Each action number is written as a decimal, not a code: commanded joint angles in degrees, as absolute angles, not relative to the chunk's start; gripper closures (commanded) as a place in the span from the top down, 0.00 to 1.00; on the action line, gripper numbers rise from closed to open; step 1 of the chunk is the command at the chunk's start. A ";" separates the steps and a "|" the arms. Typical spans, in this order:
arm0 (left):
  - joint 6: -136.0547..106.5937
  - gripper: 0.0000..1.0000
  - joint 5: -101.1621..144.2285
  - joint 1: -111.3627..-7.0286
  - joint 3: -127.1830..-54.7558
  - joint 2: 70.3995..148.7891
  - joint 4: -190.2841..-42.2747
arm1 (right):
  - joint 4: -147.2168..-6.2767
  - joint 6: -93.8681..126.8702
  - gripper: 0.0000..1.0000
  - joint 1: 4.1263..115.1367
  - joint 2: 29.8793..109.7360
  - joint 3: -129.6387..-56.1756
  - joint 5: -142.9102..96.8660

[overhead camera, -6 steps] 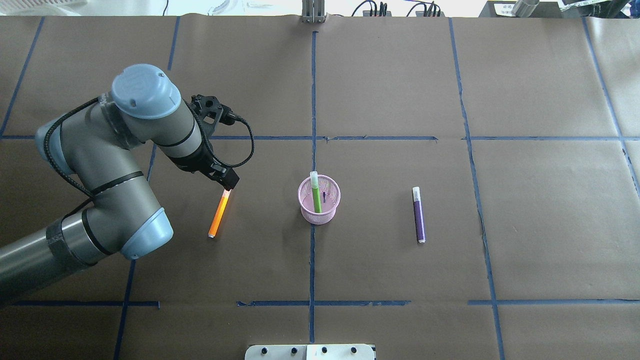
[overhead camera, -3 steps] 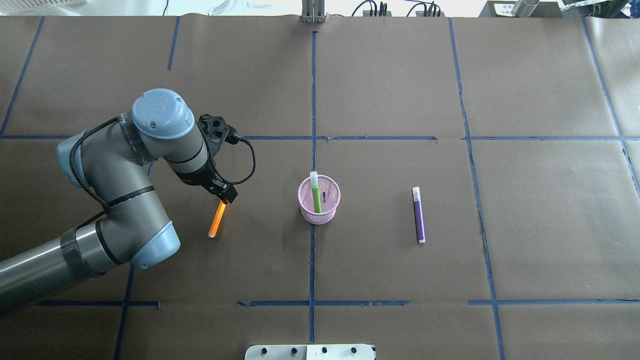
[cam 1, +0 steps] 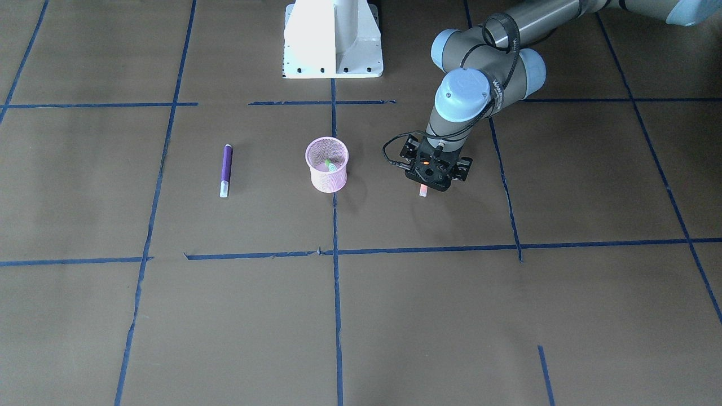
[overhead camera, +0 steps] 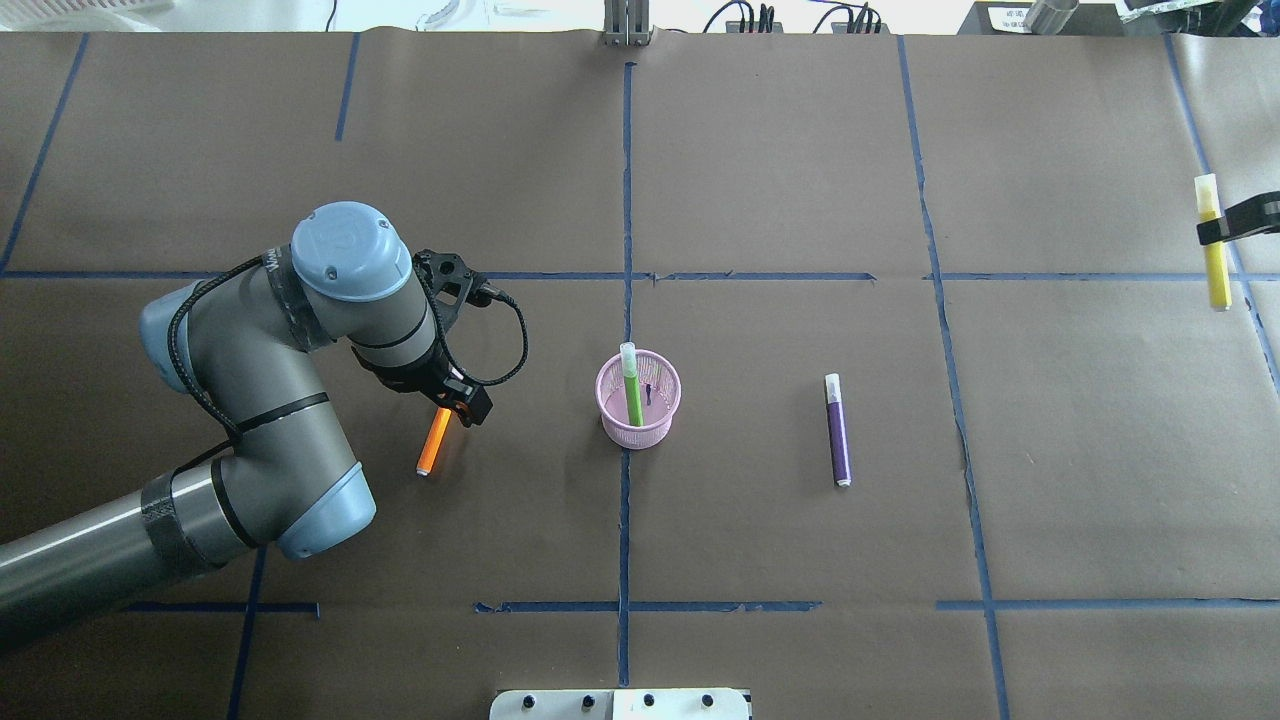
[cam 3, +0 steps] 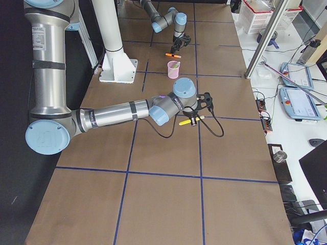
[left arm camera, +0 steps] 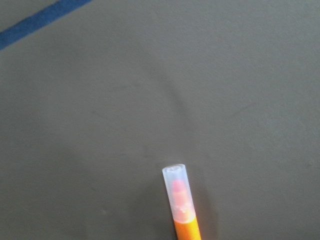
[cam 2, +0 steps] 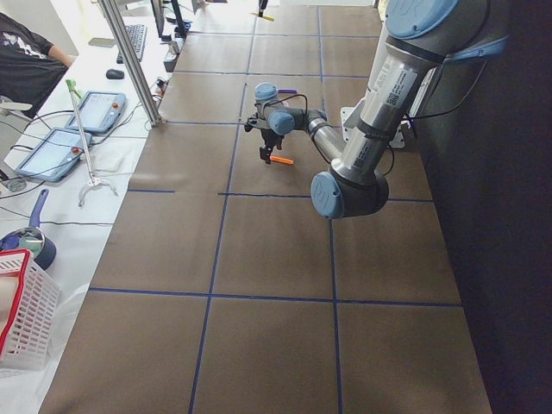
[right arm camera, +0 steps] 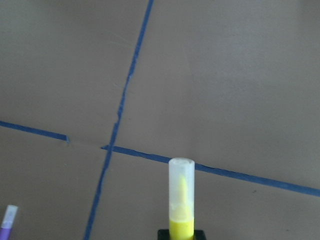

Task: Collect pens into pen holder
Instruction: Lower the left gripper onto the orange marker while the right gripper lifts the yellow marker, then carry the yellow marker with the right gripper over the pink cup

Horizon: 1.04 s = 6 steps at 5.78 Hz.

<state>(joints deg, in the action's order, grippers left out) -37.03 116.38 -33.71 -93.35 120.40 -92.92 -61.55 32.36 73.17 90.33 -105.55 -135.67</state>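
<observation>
The step in hand looks like the pick-up of the orange pen [overhead camera: 431, 450], a short, thick marker-like stick with a pale translucent cap, lying flat on the brown paper-covered tabletop [overhead camera: 780, 150]. The left claw [overhead camera: 462, 405] hangs low over the pen's cap end, and the barrel runs out from under it towards the robot. This claw is parted, not yet clenched on the pen; its wrist view shows only the cap on the paper and no fingers.

The pink wire-mesh pen holder [overhead camera: 640, 428], a small round cup, stands upright well apart from the left claw, off towards the other arm. The green pen [overhead camera: 634, 395] leans inside it, cap up. Beyond the holder, farther from the left claw, the purple pen [overhead camera: 839, 435] lies flat. The right claw [overhead camera: 1218, 230], far off and raised over the tabletop, is clamped on a yellow pen [overhead camera: 1215, 270].

The next move probably calls for a firm squeeze across the orange barrel. After that come a lift, a tip to upright and a carry to the holder, without knocking the light cup or the green pen.

Count: 4 pens (1 orange, 1 green, 1 purple, 1 yellow), 1 holder, 2 claws.
</observation>
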 commanded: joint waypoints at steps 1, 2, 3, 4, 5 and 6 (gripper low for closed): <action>-37.88 1.00 116.11 -32.79 -93.34 120.32 -92.90 | -61.79 45.80 0.00 66.14 83.72 -109.41 -131.52; -37.97 1.00 116.10 -32.70 -92.64 120.15 -92.99 | -61.79 53.10 0.00 62.53 79.32 -110.12 -129.48; -37.88 1.00 116.10 -32.78 -92.64 120.32 -92.99 | -62.40 57.35 0.00 60.66 74.84 -110.47 -129.38; -37.88 1.00 116.10 -32.78 -92.64 120.41 -93.25 | -62.49 63.83 0.00 57.08 69.40 -110.65 -126.68; -37.97 1.00 116.10 -32.78 -92.64 120.24 -94.73 | -62.49 68.33 0.00 51.73 65.87 -112.22 -120.12; -37.97 1.00 116.10 -32.78 -92.81 120.23 -94.92 | -62.49 70.81 0.00 39.85 64.87 -115.11 -101.09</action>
